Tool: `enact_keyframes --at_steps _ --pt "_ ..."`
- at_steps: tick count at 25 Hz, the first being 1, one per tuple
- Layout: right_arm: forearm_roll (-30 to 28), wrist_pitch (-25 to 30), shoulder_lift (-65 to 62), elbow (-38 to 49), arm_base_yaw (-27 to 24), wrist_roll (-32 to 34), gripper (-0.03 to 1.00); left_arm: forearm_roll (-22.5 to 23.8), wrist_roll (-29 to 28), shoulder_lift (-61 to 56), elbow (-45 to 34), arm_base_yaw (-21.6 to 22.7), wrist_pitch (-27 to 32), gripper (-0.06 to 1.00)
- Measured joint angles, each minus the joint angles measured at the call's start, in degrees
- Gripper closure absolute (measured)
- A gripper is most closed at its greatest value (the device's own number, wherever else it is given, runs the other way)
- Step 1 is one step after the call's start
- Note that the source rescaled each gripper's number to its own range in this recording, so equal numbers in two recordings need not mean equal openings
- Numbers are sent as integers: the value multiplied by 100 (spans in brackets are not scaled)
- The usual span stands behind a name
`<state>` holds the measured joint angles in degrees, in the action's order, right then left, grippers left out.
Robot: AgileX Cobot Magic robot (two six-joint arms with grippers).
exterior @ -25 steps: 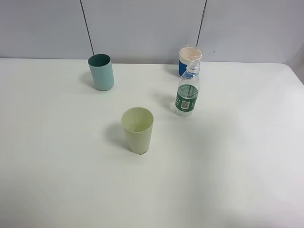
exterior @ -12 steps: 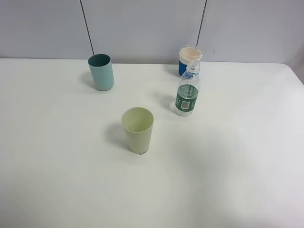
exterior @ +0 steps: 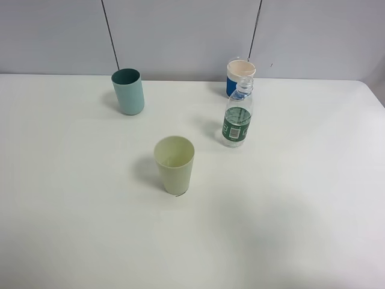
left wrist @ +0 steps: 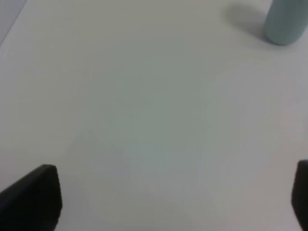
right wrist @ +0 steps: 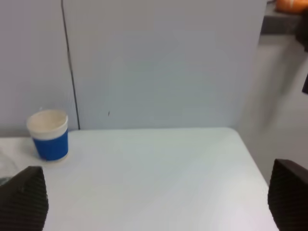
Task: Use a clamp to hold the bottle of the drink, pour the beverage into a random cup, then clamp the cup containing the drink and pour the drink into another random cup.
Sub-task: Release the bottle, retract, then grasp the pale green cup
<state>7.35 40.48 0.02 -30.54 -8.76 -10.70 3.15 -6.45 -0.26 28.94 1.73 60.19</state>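
In the exterior high view the clear bottle [exterior: 238, 120] with a dark green label stands upright right of centre. The beverage inside it is too clear to make out. The pale yellow-green tapered cup [exterior: 174, 164] stands in the middle of the table; I cannot tell whether it holds liquid. The teal straight-sided cup [exterior: 127, 91] stands at the back left, and shows too in the left wrist view [left wrist: 285, 21]. Neither arm appears in the exterior view. My left gripper [left wrist: 166, 197] is open over bare table, well short of the teal cup. My right gripper [right wrist: 154, 199] is open and holds nothing.
A blue cup with a cream rim [exterior: 240, 77] stands just behind the bottle near the back wall, and also shows in the right wrist view [right wrist: 48, 134]. The white table [exterior: 301, 198] ends at its right edge [right wrist: 245, 149], with a grey wall or panel beyond.
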Motion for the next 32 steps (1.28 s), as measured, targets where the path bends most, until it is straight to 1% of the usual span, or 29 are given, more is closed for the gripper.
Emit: enact_keyframes --at_steps 5,7,9,13,18,32 --pt "0 787 -16 0 137 0 15 0 0 0 0 0 0 5" --pt "-94 1101 -16 0 234 0 15 0 0 0 0 0 0 5" --pt "-197 1263 -16 0 260 0 15 0 0 0 0 0 0 5" --pt "-192 1459 -16 0 260 0 15 0 0 0 0 0 0 5" --pt "-208 1992 -16 124 260 0 15 0 0 0 0 0 0 5" --pt "-210 2034 -16 169 260 0 15 0 0 0 0 0 0 5"
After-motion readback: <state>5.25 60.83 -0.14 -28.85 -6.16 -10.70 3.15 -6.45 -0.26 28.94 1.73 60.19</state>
